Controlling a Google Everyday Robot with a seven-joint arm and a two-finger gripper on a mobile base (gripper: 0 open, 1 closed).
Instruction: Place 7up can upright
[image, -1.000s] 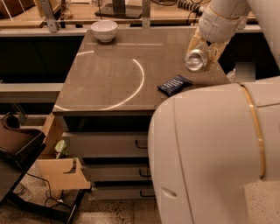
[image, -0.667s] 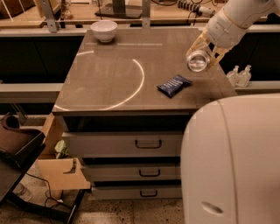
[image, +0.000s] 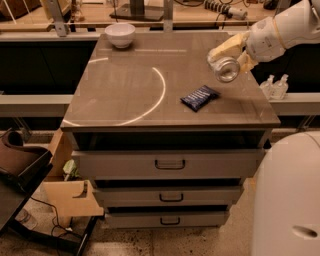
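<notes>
The 7up can (image: 224, 67) is silvery and tilted on its side, its round end facing the camera. It hangs above the right part of the brown cabinet top (image: 125, 90), held between the cream-coloured fingers of my gripper (image: 231, 56). The gripper comes in from the upper right on a white arm (image: 287, 27) and is shut on the can. The can is above and just right of the dark blue snack packet (image: 199, 97), apart from it.
A white bowl (image: 120, 34) stands at the back left of the top. A white arc is marked across the surface. Drawers with handles (image: 170, 164) face front. My white base (image: 290, 195) fills the lower right. Two small bottles (image: 275, 86) stand right of the cabinet.
My white body has slid out of the middle of the view to the lower right. The gripper and can keep about the same place over the right part of the top.
</notes>
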